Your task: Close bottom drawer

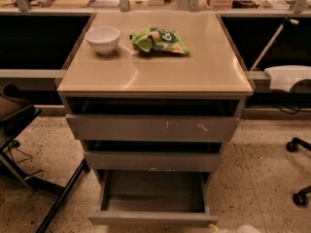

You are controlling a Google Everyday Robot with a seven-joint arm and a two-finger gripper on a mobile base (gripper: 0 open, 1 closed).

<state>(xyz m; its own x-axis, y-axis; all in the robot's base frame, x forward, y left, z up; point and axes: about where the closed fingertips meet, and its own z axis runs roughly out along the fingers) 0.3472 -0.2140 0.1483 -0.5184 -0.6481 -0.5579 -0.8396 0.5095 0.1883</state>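
The bottom drawer is the narrowest of three grey drawers in the cabinet. It is pulled far out, and its shallow box shows no contents. Above it the mid-width drawer and the widest drawer, which has white scratch marks, each stand slightly out. A small pale shape at the bottom edge, just right of the bottom drawer's front corner, looks like part of my gripper. It is close to the drawer front but I cannot tell if it touches.
A white bowl and a green snack bag lie on the beige cabinet top. A chair and its dark leg stand at the left. Chair casters are at the right. A white object sits on the right ledge.
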